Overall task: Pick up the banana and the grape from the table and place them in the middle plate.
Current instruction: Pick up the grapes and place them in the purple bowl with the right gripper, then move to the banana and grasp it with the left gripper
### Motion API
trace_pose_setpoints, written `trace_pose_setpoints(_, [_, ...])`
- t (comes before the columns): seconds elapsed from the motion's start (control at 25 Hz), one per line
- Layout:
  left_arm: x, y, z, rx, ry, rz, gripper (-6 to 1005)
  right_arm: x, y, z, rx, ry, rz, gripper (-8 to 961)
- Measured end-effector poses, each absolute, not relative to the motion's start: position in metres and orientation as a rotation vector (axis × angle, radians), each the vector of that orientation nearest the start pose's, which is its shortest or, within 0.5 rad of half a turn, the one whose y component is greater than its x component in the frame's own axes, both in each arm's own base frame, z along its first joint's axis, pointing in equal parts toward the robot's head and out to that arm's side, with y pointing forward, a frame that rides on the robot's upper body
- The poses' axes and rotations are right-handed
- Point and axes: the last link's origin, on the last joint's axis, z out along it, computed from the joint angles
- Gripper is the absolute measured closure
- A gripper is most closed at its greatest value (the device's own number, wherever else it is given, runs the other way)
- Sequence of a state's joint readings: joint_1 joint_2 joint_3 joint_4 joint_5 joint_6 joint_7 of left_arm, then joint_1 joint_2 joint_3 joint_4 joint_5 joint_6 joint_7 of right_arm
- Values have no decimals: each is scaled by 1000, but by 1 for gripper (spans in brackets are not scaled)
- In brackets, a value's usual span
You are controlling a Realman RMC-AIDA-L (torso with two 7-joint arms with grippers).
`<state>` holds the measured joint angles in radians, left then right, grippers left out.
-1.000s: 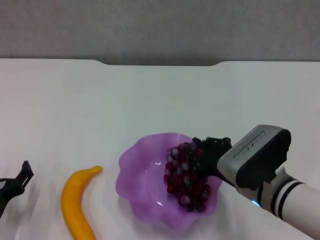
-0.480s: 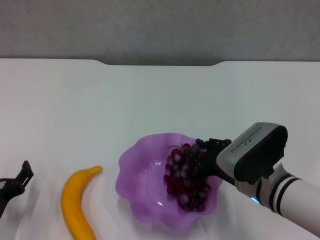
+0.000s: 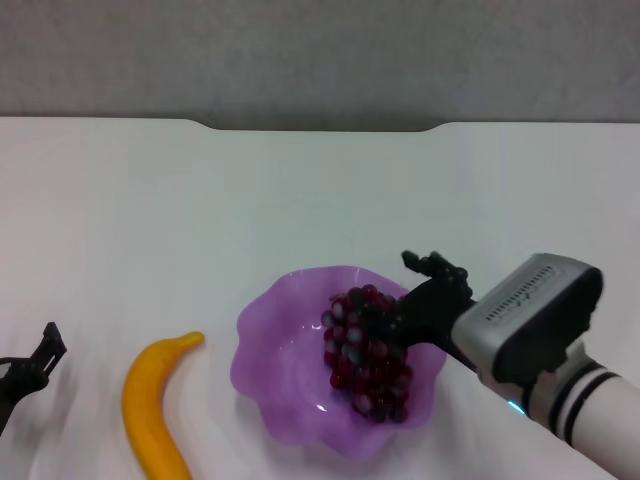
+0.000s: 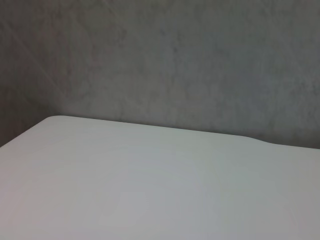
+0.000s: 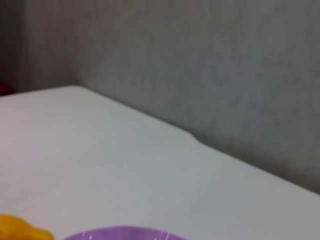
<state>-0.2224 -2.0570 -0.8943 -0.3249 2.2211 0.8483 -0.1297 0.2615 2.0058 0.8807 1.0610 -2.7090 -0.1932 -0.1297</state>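
The grape, a bunch of dark red berries, lies inside the translucent purple middle plate, on its right half. My right gripper is open at the plate's right rim, its fingers spread just behind the bunch and off it. The yellow banana lies on the white table to the left of the plate, apart from it. The right wrist view shows only the plate's rim and the banana's end. My left gripper is parked at the near left edge, left of the banana.
The table's far edge has a notch in front of a grey wall. The left wrist view shows only bare tabletop and wall.
My right gripper has opened and let go of the grape, which now rests in the plate. One finger has lifted up and back. The left arm and the banana have not moved.
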Motion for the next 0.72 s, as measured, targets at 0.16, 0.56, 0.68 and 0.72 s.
trace_pose_setpoints(0.16, [-399, 273, -33, -1474, -958, -460, 118, 213, 314, -101, -2194, 410, 451, 212])
trace_pose_setpoints(0.56, [-396, 276, -33, -1476, -953, -468, 118, 247, 308, -82, -2043, 310, 572, 65])
trace_pose_setpoints(0.68, [-396, 276, -33, -1478, -953, -468, 117, 264, 309, -67, -1950, 378, 632, 64])
trace_pose_setpoints(0.72, [-396, 275, -33, -1477, -953, -467, 117, 266, 310, -66, -1940, 404, 644, 64])
